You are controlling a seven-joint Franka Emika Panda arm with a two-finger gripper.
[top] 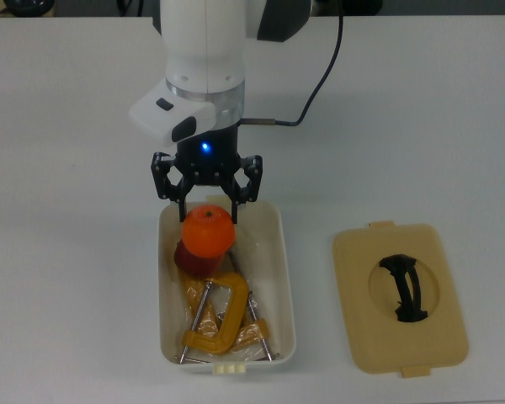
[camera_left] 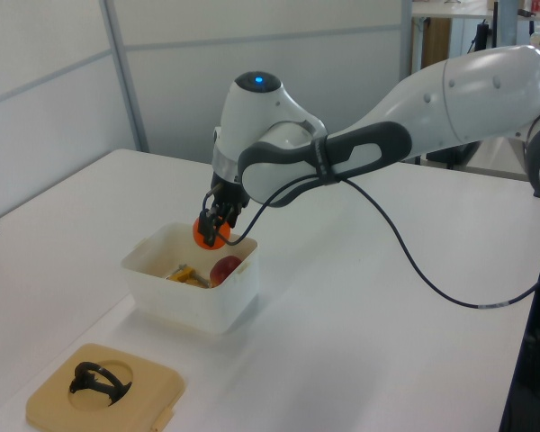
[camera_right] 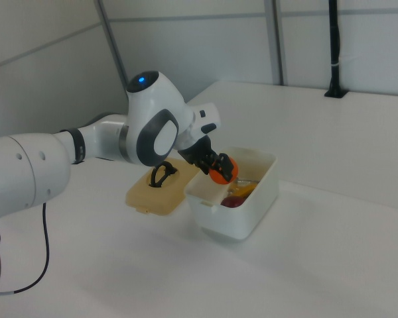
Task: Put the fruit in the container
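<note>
One orange (top: 208, 231) sits clamped between the jaws above the container (top: 279, 278).

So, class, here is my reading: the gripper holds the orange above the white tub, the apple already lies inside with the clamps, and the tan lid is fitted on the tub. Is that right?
One point is wrong: the tan lid is not fitted on the white tub. The top view shows it lying flat on the table beside the open tub, on the top view's right. The rest stands: the gripper holds the orange above the tub, and the apple lies inside with the clamps.
</note>
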